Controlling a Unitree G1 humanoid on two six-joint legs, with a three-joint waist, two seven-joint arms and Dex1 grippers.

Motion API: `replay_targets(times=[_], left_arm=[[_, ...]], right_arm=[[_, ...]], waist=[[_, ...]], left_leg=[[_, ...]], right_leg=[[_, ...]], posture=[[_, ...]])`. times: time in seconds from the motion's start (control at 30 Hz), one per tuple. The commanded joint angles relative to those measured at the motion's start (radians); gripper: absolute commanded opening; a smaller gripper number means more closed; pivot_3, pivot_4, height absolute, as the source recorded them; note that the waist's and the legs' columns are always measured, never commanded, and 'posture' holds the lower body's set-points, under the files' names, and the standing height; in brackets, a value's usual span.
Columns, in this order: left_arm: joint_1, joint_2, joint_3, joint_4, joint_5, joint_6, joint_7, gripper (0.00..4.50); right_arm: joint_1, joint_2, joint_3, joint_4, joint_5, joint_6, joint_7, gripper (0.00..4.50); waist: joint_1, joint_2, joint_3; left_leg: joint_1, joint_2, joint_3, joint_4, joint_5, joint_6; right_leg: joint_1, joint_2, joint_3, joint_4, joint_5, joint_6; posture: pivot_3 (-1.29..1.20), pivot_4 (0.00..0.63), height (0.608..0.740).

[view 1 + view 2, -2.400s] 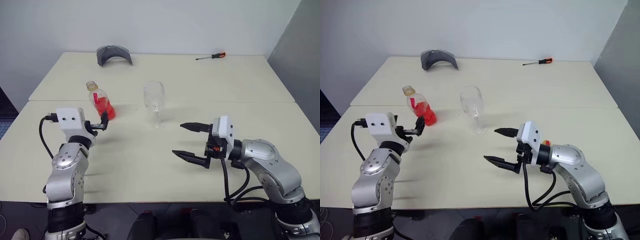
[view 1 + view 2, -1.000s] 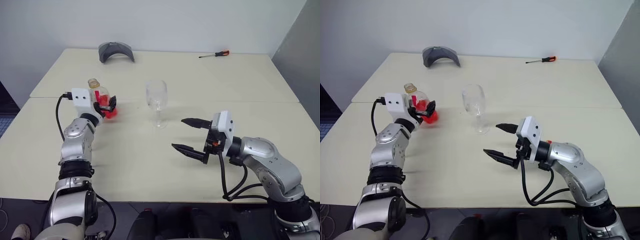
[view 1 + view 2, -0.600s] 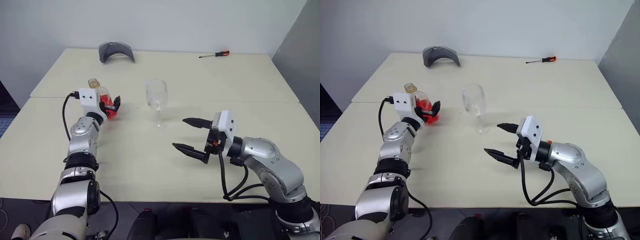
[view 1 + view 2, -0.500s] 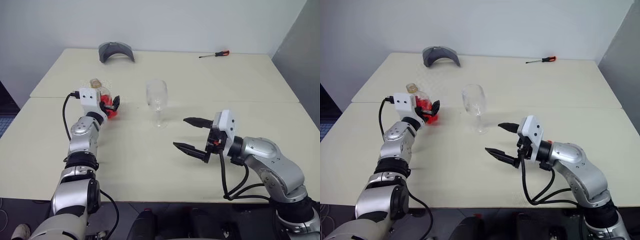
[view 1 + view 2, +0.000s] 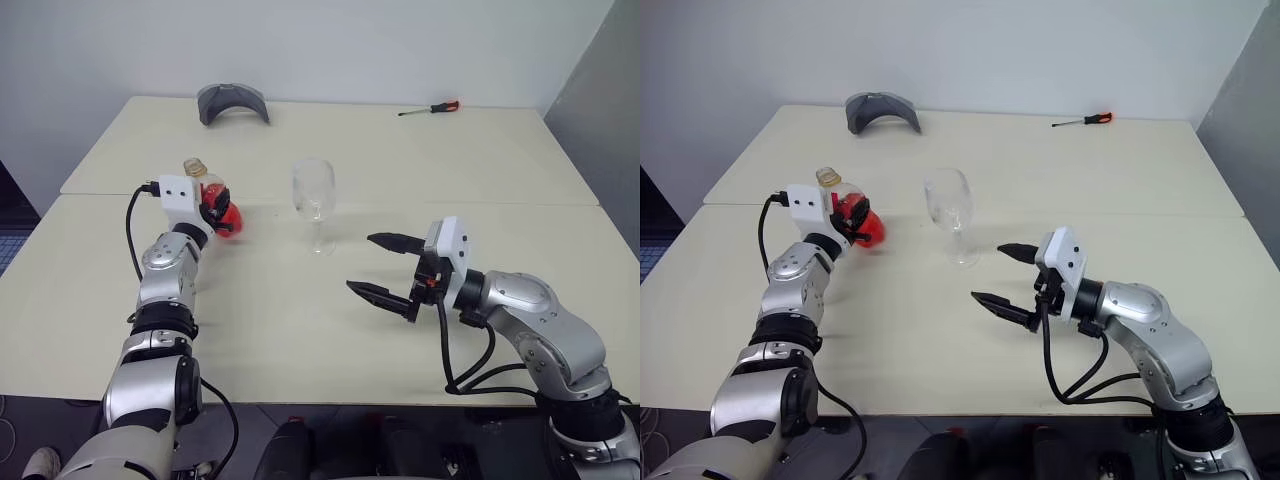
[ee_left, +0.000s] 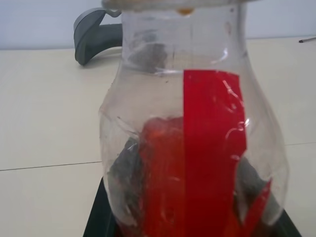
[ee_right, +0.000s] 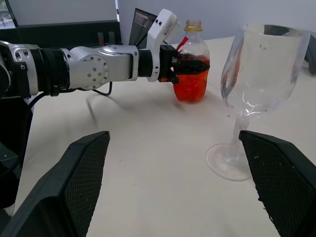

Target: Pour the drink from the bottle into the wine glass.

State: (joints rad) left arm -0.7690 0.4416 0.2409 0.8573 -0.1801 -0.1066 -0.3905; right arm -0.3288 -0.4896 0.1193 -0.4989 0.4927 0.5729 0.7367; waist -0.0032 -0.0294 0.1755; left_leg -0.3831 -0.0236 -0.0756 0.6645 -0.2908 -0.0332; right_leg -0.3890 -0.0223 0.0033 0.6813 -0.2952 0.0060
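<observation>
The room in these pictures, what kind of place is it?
Probably a lab or workshop rather than a home: bare cream tables pushed together against a plain wall, a screwdriver, and a grey curved part left out.

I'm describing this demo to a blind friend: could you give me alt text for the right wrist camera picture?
The robot's left gripper is shut on a small bottle of red drink standing on a pale table. An empty wine glass stands beside it. The right gripper's two black fingers spread wide in the foreground.
</observation>
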Motion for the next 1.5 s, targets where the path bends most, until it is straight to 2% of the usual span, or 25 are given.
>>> replay_targets(times=[0.03, 0.23, 0.37, 0.5, 0.77, 0.87, 0.93, 1.0, 1.2, 1.5], left_arm=[[0.001, 0.033, -0.02, -0.117, 0.009, 0.004, -0.039, 1.26], [0.017, 0.118, -0.107, -0.29, 0.039, 0.069, -0.199, 1.24], [-0.038, 0.176, -0.161, -0.298, 0.083, 0.031, -0.282, 1.17], [-0.17, 0.212, -0.234, -0.215, 0.158, -0.08, -0.363, 1.16], [-0.365, 0.185, -0.307, 0.035, 0.247, -0.273, -0.401, 1.15], [-0.418, 0.181, -0.341, 0.107, 0.292, -0.356, -0.405, 1.14], [-0.448, 0.182, -0.358, 0.154, 0.317, -0.403, -0.402, 1.14], [-0.473, 0.18, -0.365, 0.194, 0.331, -0.431, -0.4, 1.14], [-0.53, 0.189, -0.378, 0.275, 0.373, -0.495, -0.385, 1.14], [-0.571, 0.259, -0.413, 0.311, 0.469, -0.6, -0.356, 1.14]], right_arm=[[-0.026, 0.007, -0.018, -0.009, -0.003, -0.03, -0.009, 4.5], [-0.097, -0.005, -0.027, 0.045, -0.011, -0.007, -0.017, 4.5], [-0.162, -0.025, -0.02, 0.119, -0.052, -0.029, -0.012, 4.5], [-0.284, -0.008, -0.025, 0.208, -0.052, 0.0, -0.014, 4.5], [-0.469, 0.097, -0.034, 0.385, -0.058, -0.003, -0.04, 4.5], [-0.518, 0.136, -0.053, 0.422, -0.048, 0.007, -0.057, 4.5], [-0.534, 0.157, -0.059, 0.437, -0.046, 0.011, -0.066, 4.5], [-0.539, 0.169, -0.062, 0.44, -0.047, 0.013, -0.071, 4.5], [-0.538, 0.197, -0.065, 0.434, -0.052, 0.015, -0.085, 4.5], [-0.517, 0.226, -0.06, 0.406, -0.049, 0.016, -0.104, 4.5]], waist=[[0.0, 0.0, 0.0], [-0.004, 0.0, 0.0], [-0.004, 0.0, 0.0], [-0.004, -0.001, 0.001], [-0.019, 0.0, 0.001], [-0.028, -0.001, 0.001], [-0.03, -0.001, 0.001], [-0.031, -0.001, 0.001], [-0.03, -0.001, 0.001], [-0.038, -0.001, 0.001]], left_leg=[[0.0, 0.0, 0.0, 0.0, 0.0, 0.0], [0.0, 0.0, 0.0, 0.0, 0.0, 0.0], [0.0, 0.0, 0.0, 0.0, 0.0, 0.0], [-0.001, 0.0, 0.0, 0.001, 0.0, 0.0], [-0.002, -0.001, 0.002, 0.0, 0.0, 0.0], [-0.012, -0.001, 0.003, 0.003, 0.0, 0.0], [-0.024, -0.001, 0.003, 0.014, 0.001, 0.0], [-0.028, -0.001, 0.004, 0.015, 0.001, 0.0], [-0.029, -0.002, 0.004, 0.016, 0.001, 0.0], [-0.029, -0.002, 0.005, 0.016, 0.001, 0.0]], right_leg=[[0.0, 0.0, 0.0, 0.0, 0.0, 0.0], [0.0, 0.0, 0.0, 0.001, 0.0, 0.0], [0.0, 0.0, 0.0, 0.001, 0.0, 0.0], [-0.001, 0.0, -0.001, 0.001, 0.0, 0.0], [-0.002, 0.0, 0.001, 0.0, 0.0, 0.0], [-0.014, 0.0, 0.002, 0.004, 0.0, 0.0], [-0.027, 0.0, 0.003, 0.016, 0.0, 0.0], [-0.032, 0.0, 0.004, 0.017, 0.0, 0.0], [-0.033, -0.001, 0.005, 0.021, 0.001, -0.001], [-0.037, -0.001, 0.006, 0.026, 0.001, -0.001]], posture=[[0.0, 0.15, 0.74], [0.0, 0.15, 0.74], [0.0, 0.15, 0.74], [0.0, 0.15, 0.74], [0.0, 0.15, 0.74], [0.0, 0.15, 0.74], [0.0, 0.15, 0.74], [0.0, 0.15, 0.74], [0.0, 0.15, 0.74], [0.0, 0.15, 0.74]])
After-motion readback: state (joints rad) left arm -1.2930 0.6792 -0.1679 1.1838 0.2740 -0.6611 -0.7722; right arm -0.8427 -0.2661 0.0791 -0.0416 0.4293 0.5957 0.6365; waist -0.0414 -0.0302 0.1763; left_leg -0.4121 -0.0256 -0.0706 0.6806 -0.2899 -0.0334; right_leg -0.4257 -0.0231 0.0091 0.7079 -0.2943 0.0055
